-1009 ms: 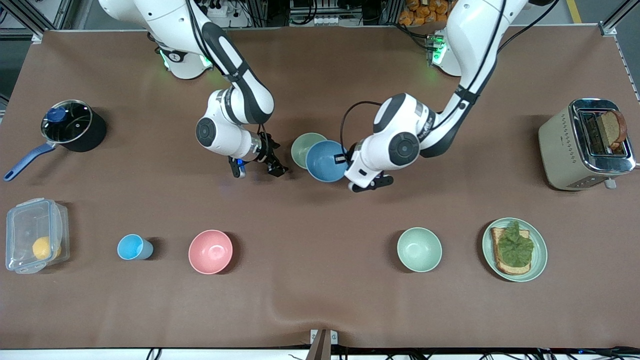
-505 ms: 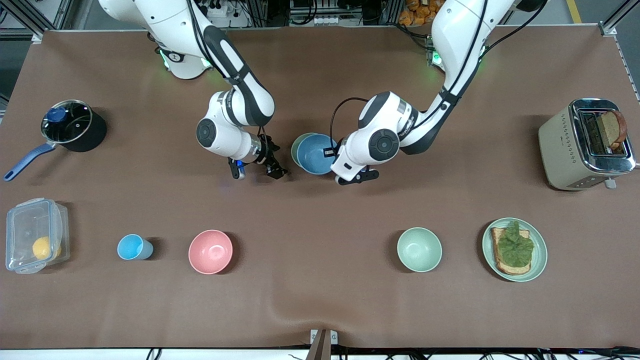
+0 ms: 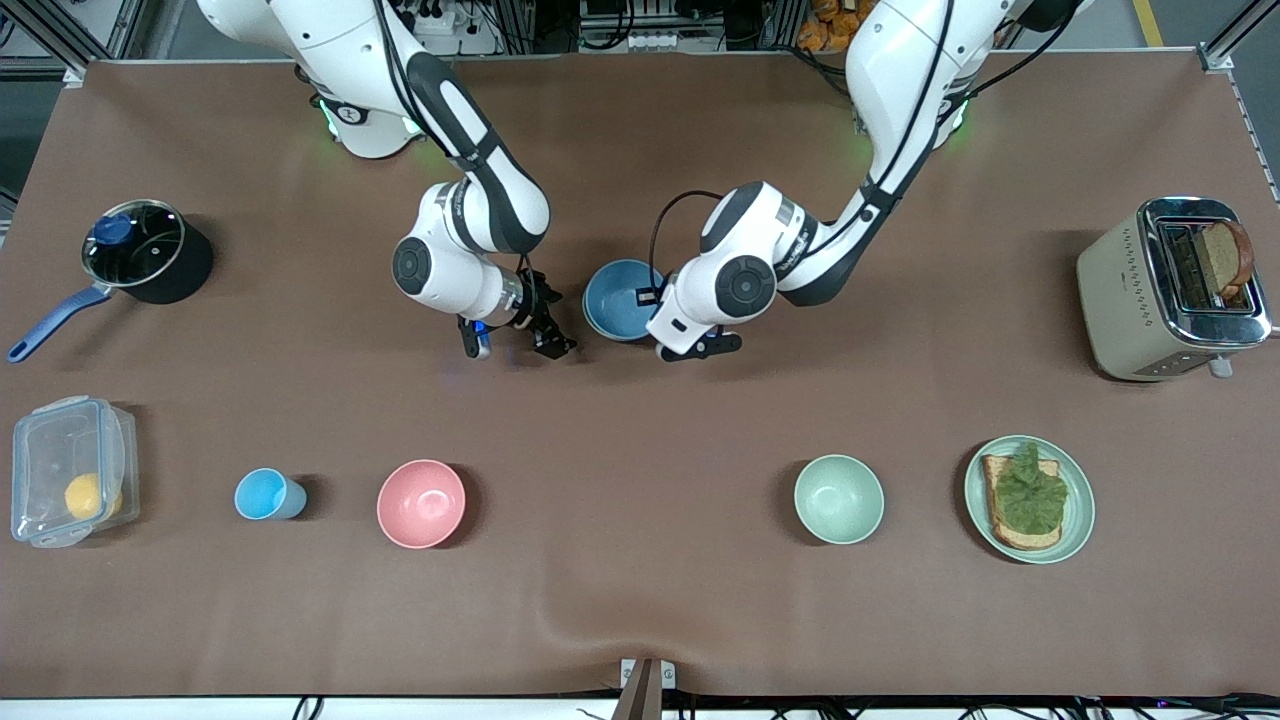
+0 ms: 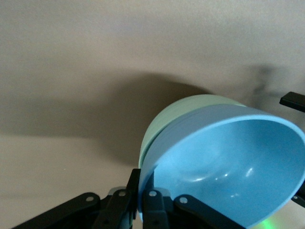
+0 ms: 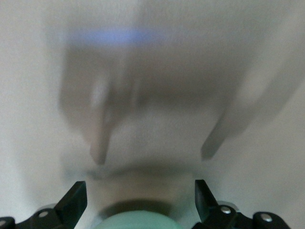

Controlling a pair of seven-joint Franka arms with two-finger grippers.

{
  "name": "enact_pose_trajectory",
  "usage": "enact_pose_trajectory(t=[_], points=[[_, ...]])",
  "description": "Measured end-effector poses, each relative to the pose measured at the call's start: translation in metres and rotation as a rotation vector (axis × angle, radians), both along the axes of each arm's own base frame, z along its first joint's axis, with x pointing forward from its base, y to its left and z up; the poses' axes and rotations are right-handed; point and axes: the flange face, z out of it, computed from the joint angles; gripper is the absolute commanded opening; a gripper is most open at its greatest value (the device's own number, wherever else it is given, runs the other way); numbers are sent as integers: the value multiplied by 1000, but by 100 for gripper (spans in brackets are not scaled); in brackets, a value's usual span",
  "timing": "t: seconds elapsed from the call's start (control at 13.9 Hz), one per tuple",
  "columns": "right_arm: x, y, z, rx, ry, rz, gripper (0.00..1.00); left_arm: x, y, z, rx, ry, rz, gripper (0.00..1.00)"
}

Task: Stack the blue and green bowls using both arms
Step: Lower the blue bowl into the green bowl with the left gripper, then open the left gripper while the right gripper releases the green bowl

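Carried toward the right arm's end since a second ago, the blue bowl [image 3: 620, 300] now covers the green bowl [image 4: 176, 117] almost fully, rim pinched by the left gripper [image 4: 143, 202]. Not yet released, so stacking looks nearly done. Right gripper [image 3: 512, 340] waits beside them, fingers spread, empty.

The blue bowl [image 3: 620, 300], clamped at its rim by the left gripper [image 3: 652, 298], sits over the green bowl [image 4: 190, 112], apparently nested. The right gripper [image 3: 512, 345], fingers spread, blocks the side toward the right arm's end, just beside the bowls. Bare table separates this group from the pink bowl [image 3: 421, 503] and the mint bowl [image 3: 839, 498], both nearer the front camera.
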Motion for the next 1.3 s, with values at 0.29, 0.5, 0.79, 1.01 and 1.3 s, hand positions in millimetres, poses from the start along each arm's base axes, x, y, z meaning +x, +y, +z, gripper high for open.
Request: enact_pose_trajectory(t=[0.29,0.5,0.79,1.01,1.3], points=[[-3,5,1,5,1,3,100,-1,-2,-5,0,4,0,0],[-2,5,0,6,1,0,100,-3,-9,-10,4,12,8,0],[-2,5,0,7,1,-2,100,-1,-11,-18,6,20,12,61],[-2,5,0,7,1,-2,100,2,-12,-19,2,18,16,100],[-2,5,0,8,0,-1,100,15,-9,-9,-10,-1,32,100]])
